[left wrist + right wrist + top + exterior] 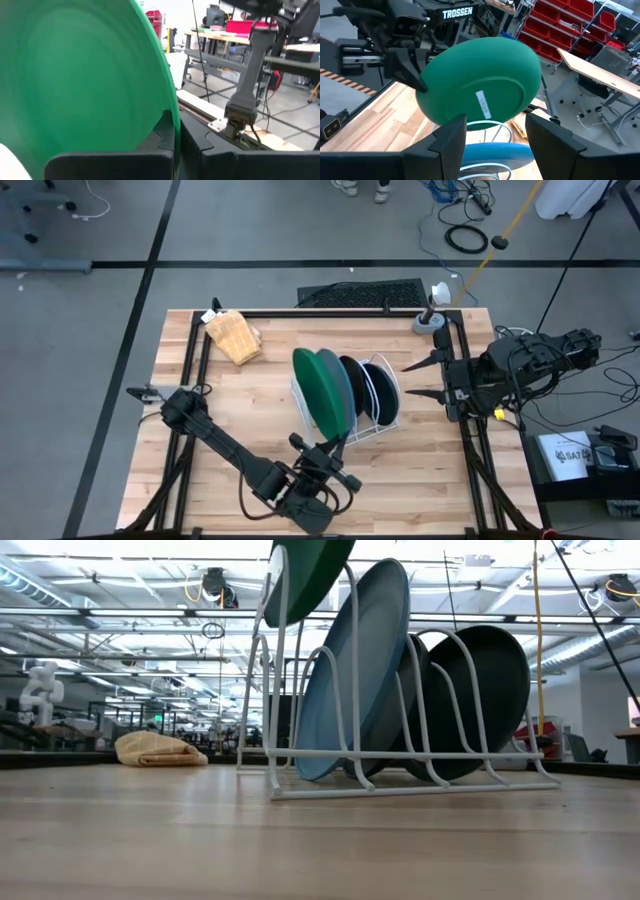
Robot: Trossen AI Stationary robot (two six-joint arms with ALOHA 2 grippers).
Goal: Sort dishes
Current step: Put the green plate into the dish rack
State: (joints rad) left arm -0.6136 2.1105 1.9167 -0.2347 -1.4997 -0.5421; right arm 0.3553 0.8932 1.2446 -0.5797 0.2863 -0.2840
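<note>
The large green plate (322, 390) stands on edge, tilted, high over the left end of the white wire rack (380, 420). My left gripper (325, 448) is shut on it at its near side. The bright blue plate (355, 670), the dark teal plate (405, 690) and the black plate (485, 690) stand on their edges in the rack's slots. My right gripper (408, 379) is open and empty, level at the rack's right side, pointing at the plates. In the right wrist view the green plate (480, 85) shows beyond its fingers. My left gripper pinches the green plate's rim (172, 125) between its two fingers, one finger on each face. It comes at the plate's near edge (422, 90) from the table's near side. The plate is lifted clear of the table, on edge and tilted, its lower part (290, 600) by the rack's tall left loops.
A tan folded cloth (235, 337) lies at the table's far left, also in the low view (160, 750). A black frame rail (330, 312) runs round the table top. A grey post base (432, 322) stands at the far right corner. Bare wood lies near and left of the rack.
</note>
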